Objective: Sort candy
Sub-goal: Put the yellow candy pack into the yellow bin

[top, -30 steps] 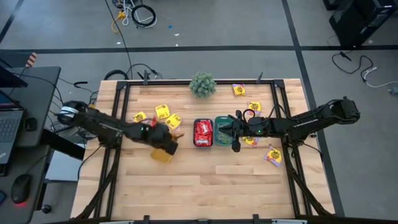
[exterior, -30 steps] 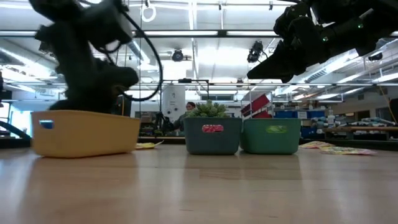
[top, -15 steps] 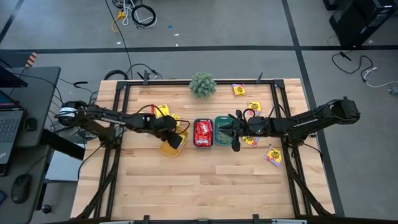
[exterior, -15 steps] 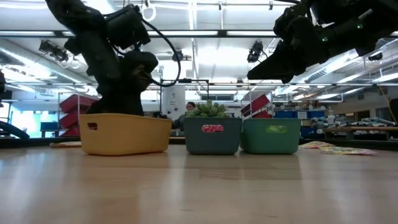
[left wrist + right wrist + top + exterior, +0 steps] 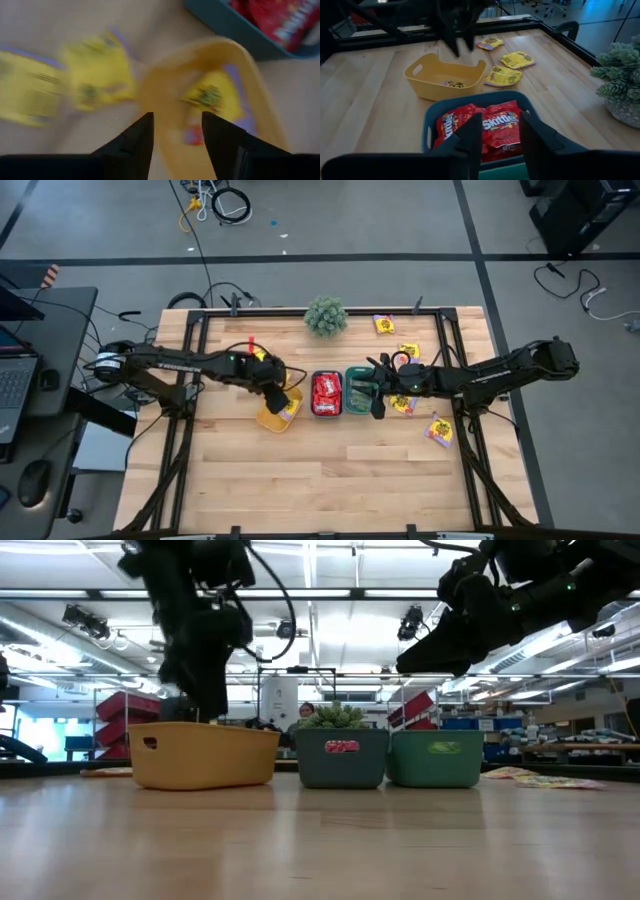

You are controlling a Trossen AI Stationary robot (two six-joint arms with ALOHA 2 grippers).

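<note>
A yellow tray (image 5: 272, 418) stands left of a teal tray (image 5: 326, 410) and a green tray (image 5: 357, 375). One yellow candy packet (image 5: 210, 97) lies in the yellow tray. Red candy packets (image 5: 485, 125) fill the teal one. More yellow candy (image 5: 503, 75) lies on the table beyond the yellow tray. My left gripper (image 5: 177, 135) hangs open just above the yellow tray's rim (image 5: 205, 727), clear of it in the low view. My right gripper (image 5: 497, 135) is open above the green tray, with nothing between its fingers.
A spiky green plant ball (image 5: 326, 315) stands at the far edge. Loose yellow packets lie on the table's right side (image 5: 384, 324), (image 5: 409, 351), (image 5: 438, 430). Bare wood fills the near half of the table (image 5: 320, 480).
My left gripper has drawn the yellow tray along the table toward the right, up beside the teal tray. It has then let go and risen clear of the rim, and the tray stays where it was set. My right arm has kept nearly still.
</note>
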